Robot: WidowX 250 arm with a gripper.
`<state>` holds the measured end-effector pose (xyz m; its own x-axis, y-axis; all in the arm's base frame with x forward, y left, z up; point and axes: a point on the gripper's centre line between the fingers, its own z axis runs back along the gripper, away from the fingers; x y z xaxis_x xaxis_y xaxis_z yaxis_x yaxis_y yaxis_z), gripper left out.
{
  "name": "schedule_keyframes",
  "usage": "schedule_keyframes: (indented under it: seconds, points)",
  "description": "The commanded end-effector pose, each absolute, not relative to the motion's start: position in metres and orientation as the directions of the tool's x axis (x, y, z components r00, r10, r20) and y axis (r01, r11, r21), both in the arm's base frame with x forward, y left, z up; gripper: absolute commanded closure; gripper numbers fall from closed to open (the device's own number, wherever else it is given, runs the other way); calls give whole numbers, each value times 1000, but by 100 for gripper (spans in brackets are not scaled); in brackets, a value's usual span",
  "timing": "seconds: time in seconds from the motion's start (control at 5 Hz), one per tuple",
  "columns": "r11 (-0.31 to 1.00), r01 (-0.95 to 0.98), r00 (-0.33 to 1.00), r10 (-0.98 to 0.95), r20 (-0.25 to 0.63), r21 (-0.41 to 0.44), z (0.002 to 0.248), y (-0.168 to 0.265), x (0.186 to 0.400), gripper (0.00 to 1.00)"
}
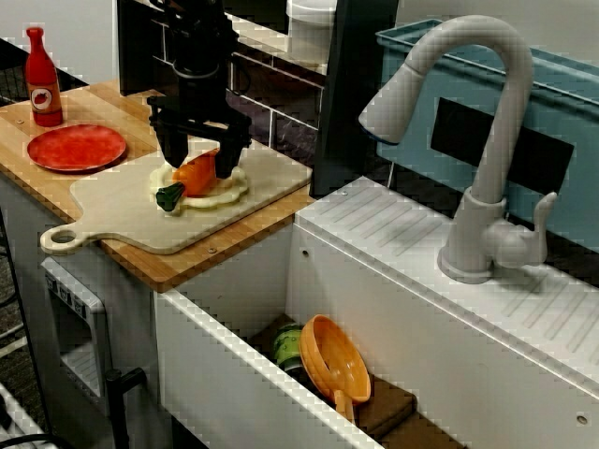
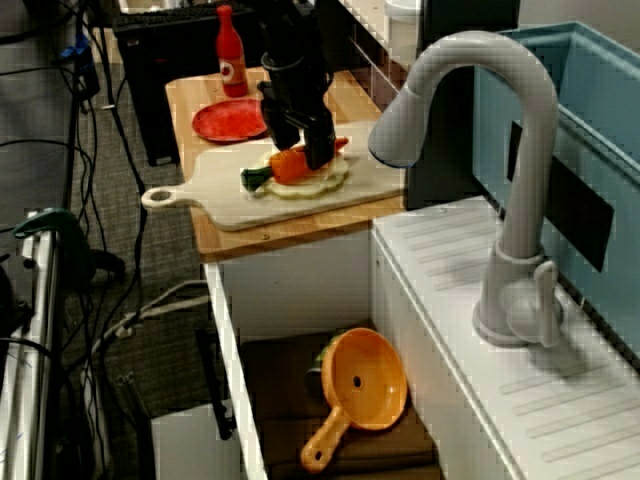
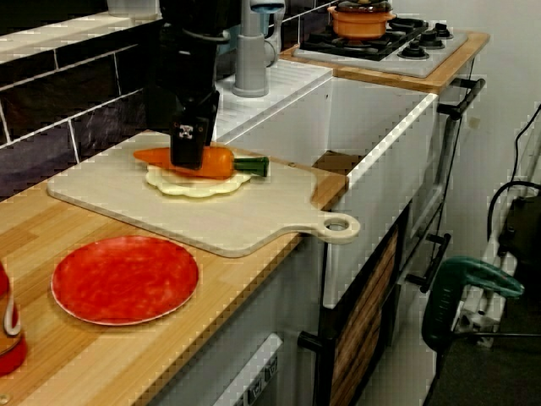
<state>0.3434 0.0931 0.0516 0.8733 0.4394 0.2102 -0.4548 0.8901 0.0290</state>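
Right, the carrot (image 1: 198,176) lies flat on a pale scalloped disc (image 1: 225,194), which sits on the cutting board (image 1: 140,220). Its green top (image 1: 170,196) points toward the board's holed handle end & its orange tip toward the dark tiled wall. The gripper (image 1: 199,161) is down over the carrot's mid-section, w/ one black finger (image 3: 188,145) on each side, tips reaching approx to the disc. The gap btw the fingers is wide, more than the carrot's own thickness. Whether either pad touches it can't be told: in the view along the counter the near finger hides the contact, and the view from the sink front & the view from over the tap show no clear touch either. The arm comes in from above, wrist straight & near vertical, fingers pointing down at the board; its upper part runs out of frame. The board rests on the wooden counter (image 1: 112,103). Near the board on that counter is a red plate (image 1: 77,147), and just behind it a red bottle (image 1: 42,79) stands upright. On the board's other side is the white sink (image 1: 374,271) w/ a grey tap (image 1: 477,140) on the ridged drainer. In the basin an orange strainer (image 2: 365,385) lies over a green can (image 1: 288,346). In the view along the counter, a hob at the far end carries an orange pot (image 3: 362,19).
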Motion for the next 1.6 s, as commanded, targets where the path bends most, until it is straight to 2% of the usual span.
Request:
schedule_keyframes:
  seconds: [0.0,0.2,0.4,0.8,1.0,1.2,1.4]
  points:
    - [886,-463,864,443,238,32,51,106,340,100]
    - [884,-466,866,451,216,24,55,108,337,100]
    - [873,-487,859,477,185,10,70,117,339,100]
    - [805,-591,796,591,131,-41,90,152,341,100]
    - [772,-633,764,634,123,-52,92,180,341,100]
    - [796,-605,794,606,54,-33,85,215,339,100]
    - [823,-568,822,567,55,-7,81,238,330,100]
